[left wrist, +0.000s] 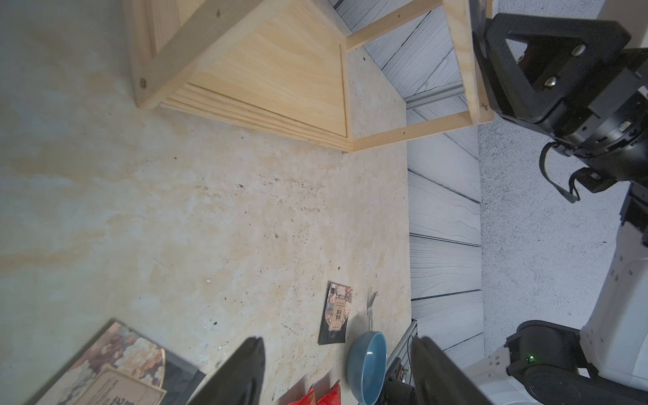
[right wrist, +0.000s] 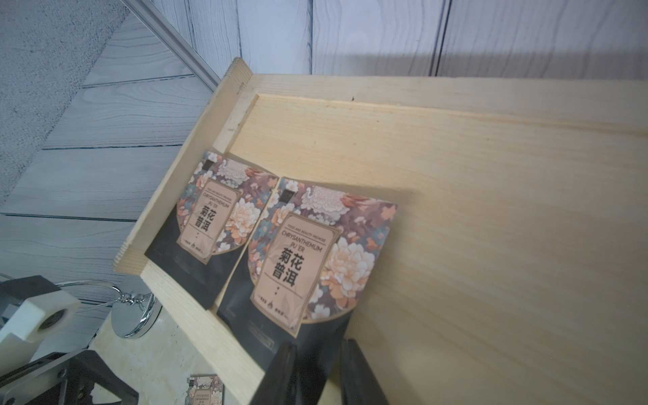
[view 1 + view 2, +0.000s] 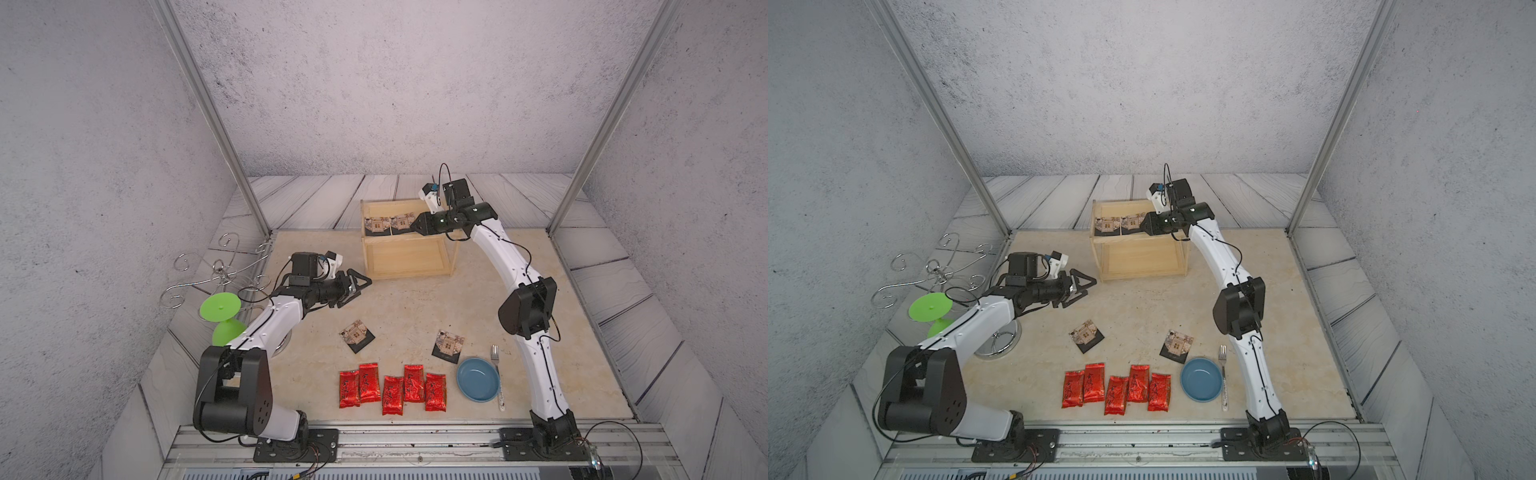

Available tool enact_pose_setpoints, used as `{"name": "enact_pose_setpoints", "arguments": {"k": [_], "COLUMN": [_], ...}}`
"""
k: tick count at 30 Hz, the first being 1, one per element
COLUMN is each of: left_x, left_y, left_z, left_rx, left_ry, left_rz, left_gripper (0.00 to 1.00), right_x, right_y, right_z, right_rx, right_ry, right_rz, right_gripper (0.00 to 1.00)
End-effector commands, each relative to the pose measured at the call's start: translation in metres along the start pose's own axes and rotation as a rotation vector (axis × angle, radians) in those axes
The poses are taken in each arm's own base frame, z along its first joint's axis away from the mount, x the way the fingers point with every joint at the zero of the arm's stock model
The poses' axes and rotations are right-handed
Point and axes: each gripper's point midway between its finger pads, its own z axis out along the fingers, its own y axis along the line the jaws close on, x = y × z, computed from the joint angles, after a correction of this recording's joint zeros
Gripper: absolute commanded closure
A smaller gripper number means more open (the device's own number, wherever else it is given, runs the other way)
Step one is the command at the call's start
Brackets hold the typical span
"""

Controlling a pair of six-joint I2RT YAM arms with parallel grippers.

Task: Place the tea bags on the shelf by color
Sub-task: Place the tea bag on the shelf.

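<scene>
While the right gripper (image 2: 317, 347) stands slightly parted astride the near edge of a black tea bag (image 2: 301, 259), that packet lies flat on the top tier of the shelf (image 2: 491, 210) and looks released. Open wider, withdraw level, lest the fingers (image 2: 285, 368) drag it off.

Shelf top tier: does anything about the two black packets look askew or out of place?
Nothing serious. Both black tea bags lie flat, side by side and the same way up, at one end of the shelf. They crowd its front rail, seemingly lapping onto it, and the right gripper has its jaws astride one's edge.
</scene>
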Motion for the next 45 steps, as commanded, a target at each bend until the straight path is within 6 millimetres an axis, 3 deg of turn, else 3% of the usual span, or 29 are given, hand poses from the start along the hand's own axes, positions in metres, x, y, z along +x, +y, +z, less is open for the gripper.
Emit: {"name": "enact_pose_setpoints", "arguments": {"k": [1,12,25,29,33,36,39,42,45], "left_x": [-0.001,-0.001,-0.002,-0.003,0.004,0.014,0.028,0.043,0.056], "left_y": [-0.006,-0.007,-0.007,-0.005,0.009,0.027,0.048,0.073,0.095], "left_z": [-0.007,-0.009,-0.011,-0.012,-0.016,-0.021,-0.030,-0.038,-0.041], "left_rx": [0.022,0.024,0.024,0.018,-0.063,-0.161,-0.261,-0.339,-0.385], "left_ry": [-0.015,-0.019,-0.027,-0.034,-0.031,-0.027,-0.028,-0.046,-0.052], "left_rz": [0.018,0.018,0.017,0.010,-0.019,-0.051,-0.092,-0.172,-0.240], "left_gripper": [0.29,0.29,0.29,0.29,0.29,0.29,0.29,0.29,0.29], "right_x": [0.006,0.008,-0.001,-0.012,-0.023,-0.010,0.020,0.066,0.120], "right_y": [-0.002,-0.001,-0.009,0.002,0.037,0.065,0.090,0.111,0.130], "right_z": [0.013,0.016,-0.004,-0.017,-0.051,-0.068,-0.076,-0.069,-0.049], "right_rx": [0.004,0.014,0.107,0.090,0.032,0.024,0.024,-0.028,-0.132], "right_ry": [0.013,0.021,0.003,-0.027,-0.063,-0.066,-0.044,0.023,0.100], "right_rz": [-0.013,-0.020,-0.065,-0.074,-0.077,-0.090,-0.110,-0.093,-0.042], "right_gripper": [0.73,0.72,0.55,0.53,0.56,0.57,0.57,0.58,0.61]}}
